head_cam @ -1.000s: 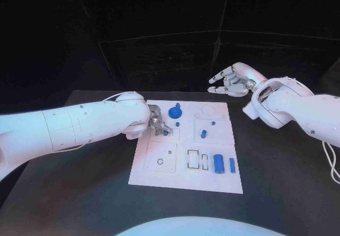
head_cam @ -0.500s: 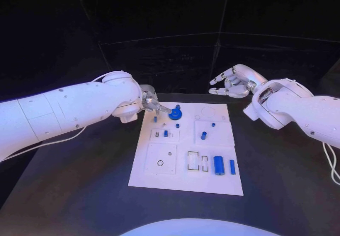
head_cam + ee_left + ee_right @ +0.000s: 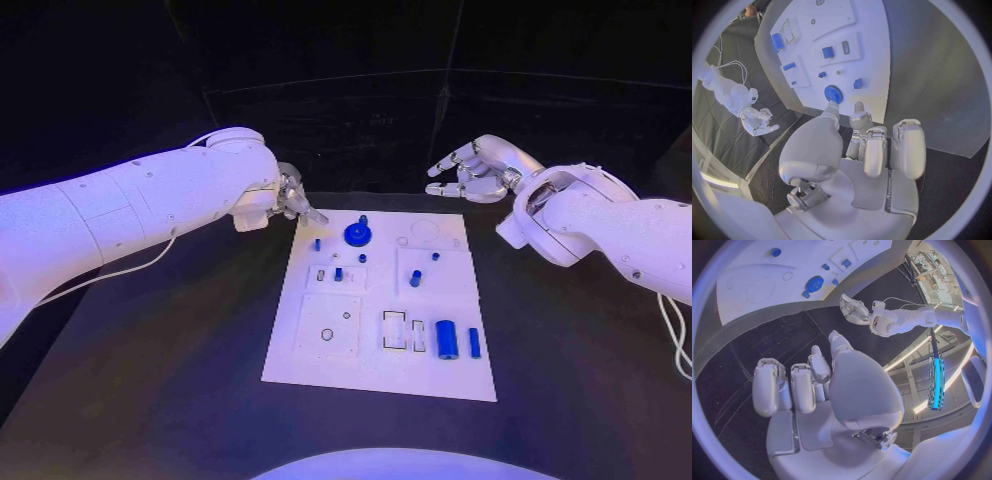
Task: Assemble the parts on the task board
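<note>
The white task board [image 3: 378, 372] lies in the middle of the black table. On it are a blue gear [image 3: 356, 235], a small blue peg [image 3: 316, 243], a blue piece [image 3: 338, 273] in the left block, a blue peg [image 3: 415, 277], a blue cylinder [image 3: 446, 337] and a thin blue bar [image 3: 473, 340]. My left hand [image 3: 293, 195] hangs above the board's far left corner, fingers nearly closed, holding nothing. My right hand [image 3: 469, 170] hovers beyond the board's far right edge, fingers nearly closed and empty. The left wrist view has the gear [image 3: 833, 93] just past my fingers [image 3: 859, 116].
Bare black table surrounds the board on all sides. A dark wall stands behind the table's far edge. The right wrist view takes in the board [image 3: 748, 282], the gear [image 3: 814, 283] and my left hand [image 3: 856, 309] across from it.
My left hand has moved away from the blue gear and drawn back to the far left corner. The right hand has barely moved.
</note>
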Controlling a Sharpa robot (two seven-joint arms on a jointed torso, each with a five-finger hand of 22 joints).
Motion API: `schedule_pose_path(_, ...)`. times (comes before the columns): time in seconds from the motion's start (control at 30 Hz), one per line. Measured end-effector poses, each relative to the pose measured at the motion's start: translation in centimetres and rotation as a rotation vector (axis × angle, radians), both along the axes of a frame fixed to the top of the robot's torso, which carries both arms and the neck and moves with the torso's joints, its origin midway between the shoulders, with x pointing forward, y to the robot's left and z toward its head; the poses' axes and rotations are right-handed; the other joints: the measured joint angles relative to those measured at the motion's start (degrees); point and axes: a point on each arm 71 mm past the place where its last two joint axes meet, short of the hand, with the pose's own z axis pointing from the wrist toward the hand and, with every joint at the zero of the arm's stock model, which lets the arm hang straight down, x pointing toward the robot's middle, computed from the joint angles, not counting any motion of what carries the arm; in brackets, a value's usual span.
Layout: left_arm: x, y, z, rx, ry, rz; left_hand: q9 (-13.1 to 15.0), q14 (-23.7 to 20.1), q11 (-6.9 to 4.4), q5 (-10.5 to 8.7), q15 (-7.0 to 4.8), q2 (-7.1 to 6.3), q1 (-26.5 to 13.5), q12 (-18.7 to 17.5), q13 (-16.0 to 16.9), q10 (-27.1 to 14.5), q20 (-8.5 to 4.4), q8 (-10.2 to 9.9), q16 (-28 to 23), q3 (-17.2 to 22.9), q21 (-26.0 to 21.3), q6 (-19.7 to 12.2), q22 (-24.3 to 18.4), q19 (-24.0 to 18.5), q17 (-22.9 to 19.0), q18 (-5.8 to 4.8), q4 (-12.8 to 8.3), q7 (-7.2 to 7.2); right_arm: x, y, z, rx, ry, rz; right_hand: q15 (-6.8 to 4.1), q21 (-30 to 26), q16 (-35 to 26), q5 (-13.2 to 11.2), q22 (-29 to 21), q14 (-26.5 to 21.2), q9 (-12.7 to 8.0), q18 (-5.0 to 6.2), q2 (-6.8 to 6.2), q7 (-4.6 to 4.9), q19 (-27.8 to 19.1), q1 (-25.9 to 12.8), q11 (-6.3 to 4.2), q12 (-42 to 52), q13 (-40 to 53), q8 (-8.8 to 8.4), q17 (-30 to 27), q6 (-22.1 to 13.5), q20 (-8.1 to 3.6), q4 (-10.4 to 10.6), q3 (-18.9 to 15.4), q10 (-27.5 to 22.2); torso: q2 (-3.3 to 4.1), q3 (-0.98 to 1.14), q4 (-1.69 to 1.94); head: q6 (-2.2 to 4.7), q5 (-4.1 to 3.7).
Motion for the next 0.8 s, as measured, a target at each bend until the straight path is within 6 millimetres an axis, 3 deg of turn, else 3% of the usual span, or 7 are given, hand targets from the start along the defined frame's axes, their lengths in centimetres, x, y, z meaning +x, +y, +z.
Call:
schedule_pose_path(0.4,0.9,-0.2,-2.5,0.059,0.069,0.001,-0.7,0.0,0.0,0.0,0.0,0.04,0.6,0.0,0.0,0.0,0.0,-0.7,0.0,-1.1,0.0,0.6,0.0,0.0,0.0,0.0,0.5,0.01,0.0,0.3,0.0,0.001,0.004,0.009,0.0,0.0,0.0,0.0,0.0,0.0,0.0,-0.01,0.0,0.0,0.0,0.0,0.0,0.0,0.0,0.0,0.0,0.0,0.0,0.0,0.0,0.0,0.01,-0.02,-0.05,0.0,0.02)
schedule_pose_path(0.8,1.1,-1.1,-3.6,0.071,0.074,-0.029,-1.3,0.0,0.21,0.0,0.0,0.89,0.2,0.3,0.2,0.2,0.0,-1.2,0.0,-2.7,0.0,1.4,0.0,0.0,0.0,0.01,1.7,-0.04,0.0,0.6,0.0,0.001,0.005,0.015,0.0,0.0,0.0,0.0,0.0,0.0,0.0,0.0,0.0,0.0,0.0,0.0,0.0,0.0,0.0,0.0,0.0,0.0,0.0,0.0,0.0,0.0,-0.07,-0.02,0.06,-0.2,0.17)
